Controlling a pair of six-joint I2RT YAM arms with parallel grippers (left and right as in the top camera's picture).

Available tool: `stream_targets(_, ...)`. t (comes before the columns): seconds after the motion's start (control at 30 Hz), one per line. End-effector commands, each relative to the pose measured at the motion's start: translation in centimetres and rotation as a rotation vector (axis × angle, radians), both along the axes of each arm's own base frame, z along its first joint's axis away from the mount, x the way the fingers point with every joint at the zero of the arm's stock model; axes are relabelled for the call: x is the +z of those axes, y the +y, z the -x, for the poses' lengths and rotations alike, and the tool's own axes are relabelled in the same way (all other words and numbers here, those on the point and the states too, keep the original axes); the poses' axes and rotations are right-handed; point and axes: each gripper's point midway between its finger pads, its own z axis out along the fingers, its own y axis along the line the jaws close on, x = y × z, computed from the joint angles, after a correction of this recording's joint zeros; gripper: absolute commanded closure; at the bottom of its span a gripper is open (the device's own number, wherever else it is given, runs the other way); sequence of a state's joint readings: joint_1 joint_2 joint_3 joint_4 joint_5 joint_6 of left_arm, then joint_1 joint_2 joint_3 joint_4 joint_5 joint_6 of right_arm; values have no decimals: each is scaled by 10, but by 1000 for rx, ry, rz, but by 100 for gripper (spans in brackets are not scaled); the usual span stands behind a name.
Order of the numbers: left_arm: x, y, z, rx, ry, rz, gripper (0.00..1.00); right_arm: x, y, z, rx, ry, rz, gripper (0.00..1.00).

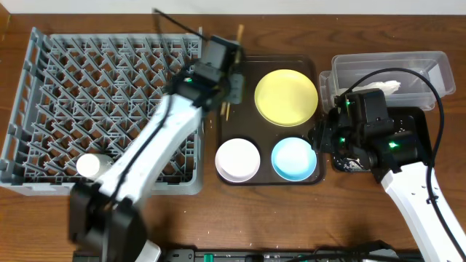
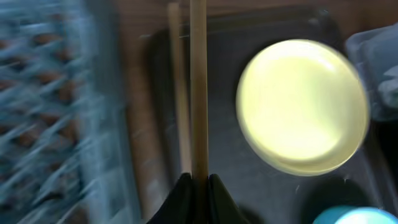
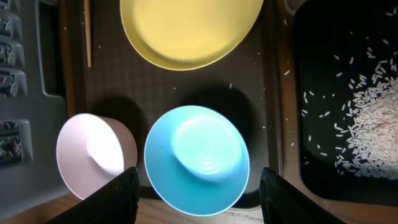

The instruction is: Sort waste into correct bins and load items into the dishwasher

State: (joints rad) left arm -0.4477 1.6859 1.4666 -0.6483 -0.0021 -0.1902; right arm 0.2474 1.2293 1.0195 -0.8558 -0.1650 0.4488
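My left gripper [image 2: 199,180] is shut on one wooden chopstick [image 2: 198,93] over the left edge of the brown serving tray; the second chopstick [image 2: 179,93] lies beside it. In the overhead view this gripper [image 1: 230,91] sits between the dish rack [image 1: 44,87] and the yellow plate [image 1: 286,96]. My right gripper [image 3: 199,199] is open and empty, raised beside the light blue bowl [image 3: 196,160], with the white bowl [image 3: 93,152] to its left. A white cup [image 1: 89,166] lies in the rack. Rice scraps [image 3: 367,112] lie in the black tray [image 3: 311,62]. White paper [image 1: 382,87] lies in the clear tub [image 1: 426,65]. The green wrapper is out of view.
The brown serving tray [image 1: 271,178] holds the plate and both bowls, right of the rack. A few rice grains are scattered on it. The black tray sits under my right arm, with the clear tub behind it. The left wrist view is blurred.
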Motion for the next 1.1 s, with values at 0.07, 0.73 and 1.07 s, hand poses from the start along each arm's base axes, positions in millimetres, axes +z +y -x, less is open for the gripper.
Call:
stream_targets(0.07, -24, 60, 19, 148, 117, -177, 92, -1, 5, 3, 13, 8, -5, 40)
stream_targets(0.73, -44, 96, 31, 209, 195, -178, 54, -3, 5, 5, 13, 19, -2, 40)
stream_targets(1.07, 24, 36, 12, 3, -33, 88, 47, -3, 5, 5, 13, 17, -2, 39)
